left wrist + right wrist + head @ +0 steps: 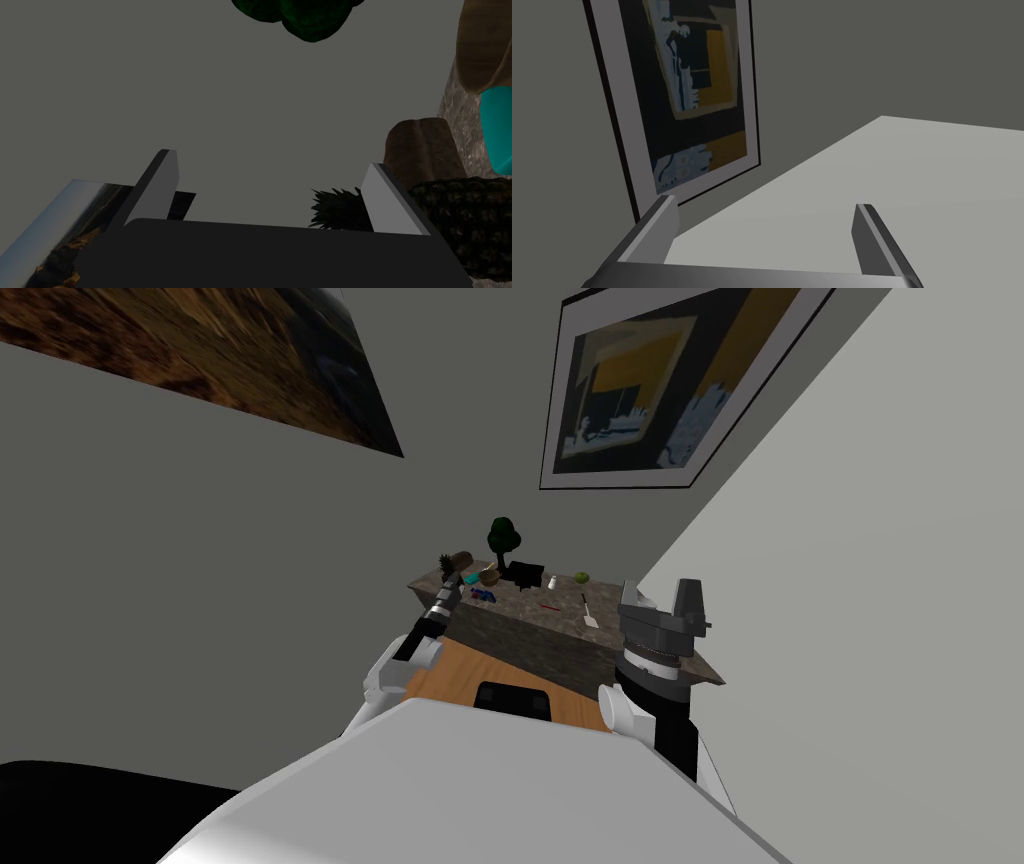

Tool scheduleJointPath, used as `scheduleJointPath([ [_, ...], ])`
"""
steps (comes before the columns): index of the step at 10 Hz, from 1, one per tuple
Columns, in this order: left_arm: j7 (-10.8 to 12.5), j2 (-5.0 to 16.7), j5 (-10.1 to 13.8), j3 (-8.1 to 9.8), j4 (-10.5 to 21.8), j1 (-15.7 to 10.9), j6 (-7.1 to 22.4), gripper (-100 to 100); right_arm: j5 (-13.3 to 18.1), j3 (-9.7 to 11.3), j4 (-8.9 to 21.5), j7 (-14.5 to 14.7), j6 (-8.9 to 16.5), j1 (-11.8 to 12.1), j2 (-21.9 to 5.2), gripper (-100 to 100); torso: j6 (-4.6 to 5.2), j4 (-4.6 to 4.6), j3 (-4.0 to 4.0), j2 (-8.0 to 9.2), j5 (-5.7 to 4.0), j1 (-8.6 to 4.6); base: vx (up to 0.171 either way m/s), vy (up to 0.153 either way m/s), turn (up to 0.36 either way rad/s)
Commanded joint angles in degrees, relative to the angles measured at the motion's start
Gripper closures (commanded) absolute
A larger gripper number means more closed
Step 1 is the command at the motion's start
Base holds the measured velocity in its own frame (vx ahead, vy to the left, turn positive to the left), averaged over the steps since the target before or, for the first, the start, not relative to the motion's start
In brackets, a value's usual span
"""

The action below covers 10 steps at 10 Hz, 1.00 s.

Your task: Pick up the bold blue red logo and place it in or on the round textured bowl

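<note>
- Stone-topped table (pixel 560 633): my right gripper (pixel 660 600) is raised by its right end, fingers wide, empty.
- Left gripper (pixel 272 160) at the table's left end, fingers wide and empty. It is the arm farther from my head.
- One brown bowl (pixel 491 575) sits toward the table's left end.
- One blue-and-red logo (pixel 484 595) lies flat on the table, just middle-ward of my left fingers — long axis seemingly along the table.

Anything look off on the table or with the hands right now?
Nothing looks spilled or damaged. The left hand is open and empty, aimed at the grey wall beside the pineapple, not at the blue and red logo.
</note>
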Motion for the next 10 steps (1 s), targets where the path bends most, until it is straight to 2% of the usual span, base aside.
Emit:
scheduleJointPath([
  [1, -0.1, 0.1, 0.1, 0.01, 0.0, -0.1, 2.1, -100, 0.0, 0.0, 0.0, 0.0, 0.0, 0.0, 0.0, 0, 0.0, 0.0, 0.0, 0.0, 0.0, 0.0, 0.0, 0.0, 0.0],
  [2, -0.3, 1.2, 0.8, 0.23, 1.6, -1.9, 4.1, -100, 0.0, 0.0, 0.0, 0.0, 0.0, 0.0, 0.0, 0, -0.01, 0.0, 0.0, 0.01, 0.0, -0.01, -0.002, 0.004, -0.028],
  [3, -0.3, 1.2, 0.8, 0.23, 1.6, -1.9, 5.7, -100, 0.0, 0.0, 0.0, 0.0, 0.0, 0.0, 0.0, 0, 0.01, 0.0, 0.0, 0.0, 0.0, -0.01, -0.002, 0.006, -0.02],
  [4, -0.5, 2.1, 1.6, 0.45, 3.2, -3.7, 7.7, -100, 0.0, 0.0, 0.0, 0.0, 0.0, 0.0, 0.0, 0, 0.0, 0.0, 0.0, 0.0, 0.0, -0.01, -0.005, 0.008, -0.025],
  [6, -0.5, 2.1, 1.6, 0.45, 3.2, -3.7, 10.1, -100, 0.0, 0.0, 0.0, 0.0, 0.0, 0.0, 0.0, 0, 0.0, 0.0, 0.01, 0.01, 0.0, 0.0, -0.002, 0.004, -0.009],
  [7, -0.8, 3.0, 2.4, 0.69, 4.8, -5.5, 12.1, -100, 0.0, 0.0, 0.0, 0.0, 0.0, 0.0, 0.0, 0, -0.01, 0.0, 0.01, 0.01, 0.0, -0.02, -0.004, 0.004, -0.028],
  [9, -0.8, 3.0, 2.4, 0.69, 4.8, -5.5, 14.3, -100, 0.0, 0.0, 0.0, 0.0, 0.0, 0.0, 0.0, 0, 0.0, 0.0, 0.01, 0.01, 0.0, -0.01, -0.002, 0.002, -0.011],
  [10, -1.1, 3.8, 3.3, 0.93, 6.5, -7.5, 16.5, -100, 0.0, 0.0, 0.0, 0.0, 0.0, 0.0, 0.0, 0, -0.01, 0.0, 0.01, 0.01, 0.0, -0.02, -0.004, 0.006, -0.033],
])
